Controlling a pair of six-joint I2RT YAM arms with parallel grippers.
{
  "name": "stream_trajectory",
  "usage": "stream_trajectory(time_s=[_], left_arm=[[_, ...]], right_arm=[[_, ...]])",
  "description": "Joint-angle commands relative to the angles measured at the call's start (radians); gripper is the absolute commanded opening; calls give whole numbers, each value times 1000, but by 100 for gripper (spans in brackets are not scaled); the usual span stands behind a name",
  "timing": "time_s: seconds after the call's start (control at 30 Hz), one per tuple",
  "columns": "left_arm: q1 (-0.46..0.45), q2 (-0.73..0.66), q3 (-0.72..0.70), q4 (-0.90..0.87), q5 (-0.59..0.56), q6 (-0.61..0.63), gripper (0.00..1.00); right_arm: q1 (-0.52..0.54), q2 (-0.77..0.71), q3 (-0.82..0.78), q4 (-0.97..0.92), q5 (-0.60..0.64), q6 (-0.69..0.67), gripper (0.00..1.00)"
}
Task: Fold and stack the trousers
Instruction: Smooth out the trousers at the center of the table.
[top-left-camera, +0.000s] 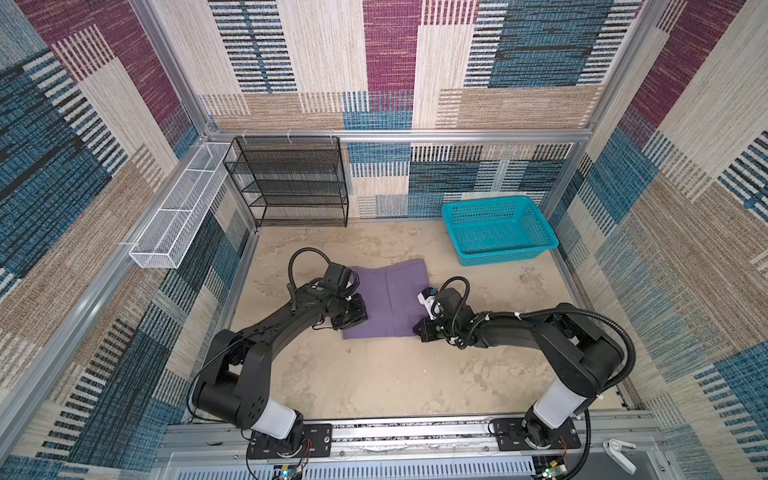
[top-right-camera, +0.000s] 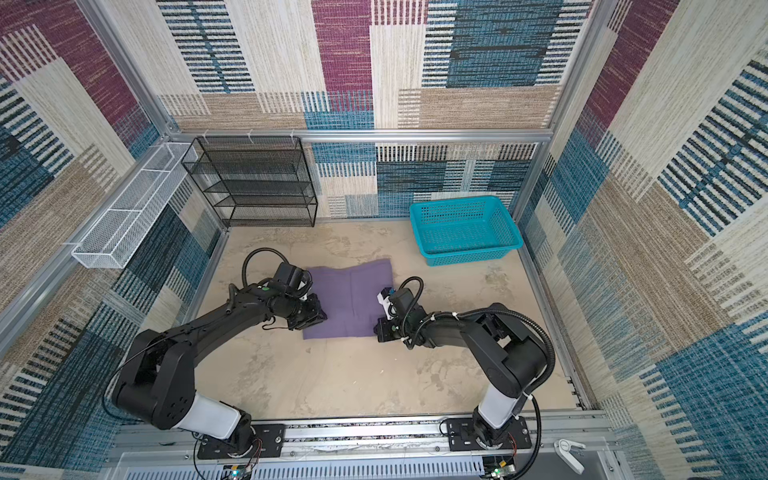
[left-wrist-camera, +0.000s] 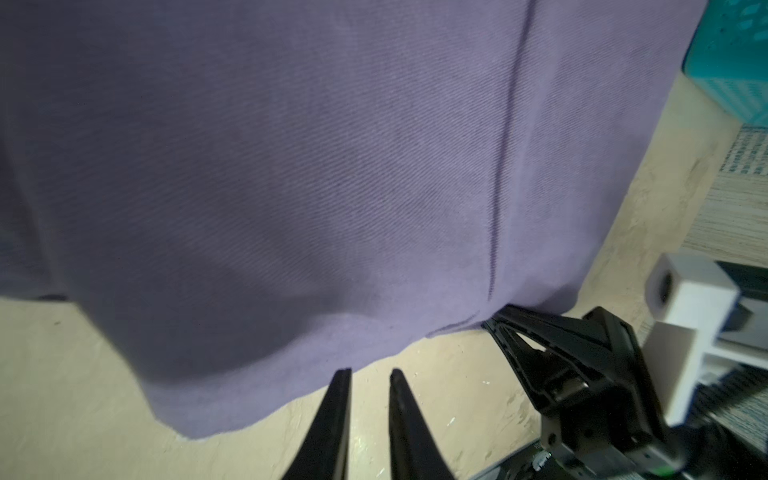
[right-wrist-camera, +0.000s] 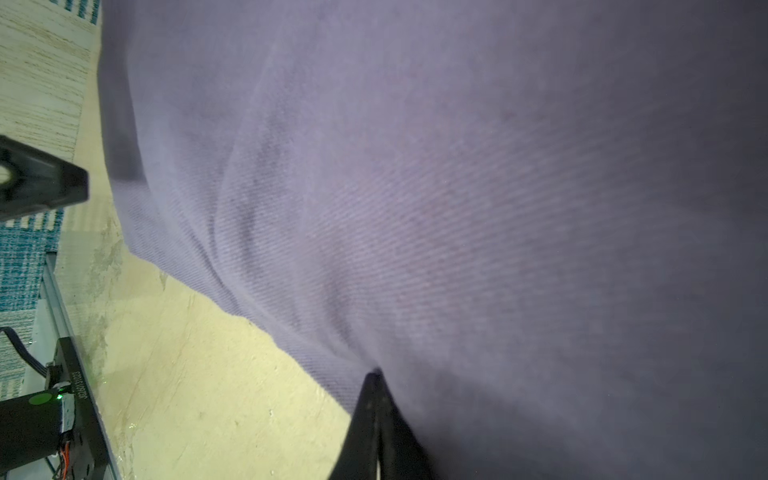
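Note:
The trousers (top-left-camera: 388, 297) (top-right-camera: 353, 297) lie in the middle of the table as a flat, folded lavender rectangle with a seam down its middle. My left gripper (top-left-camera: 354, 318) (top-right-camera: 314, 318) sits at the cloth's left edge. In the left wrist view its fingertips (left-wrist-camera: 370, 372) stand a narrow gap apart over bare table, just short of the trousers (left-wrist-camera: 332, 166), with nothing between them. My right gripper (top-left-camera: 419, 328) (top-right-camera: 380, 327) is at the near right corner. Its jaws (right-wrist-camera: 374, 376) are shut on the puckered edge of the trousers (right-wrist-camera: 457, 166).
A teal plastic basket (top-left-camera: 498, 230) stands at the back right. A black mesh shelf rack (top-left-camera: 291, 183) is against the back wall, and a white wire tray (top-left-camera: 178, 208) hangs on the left wall. Bare tan tabletop (top-left-camera: 374, 374) lies in front of the cloth.

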Motion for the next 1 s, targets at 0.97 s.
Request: stream_trajectory(time_s=[0.97], left_arm=[[56,85,-132,6,-31,32,13]], right_arm=[[21,405,301,114,-227,138,4]])
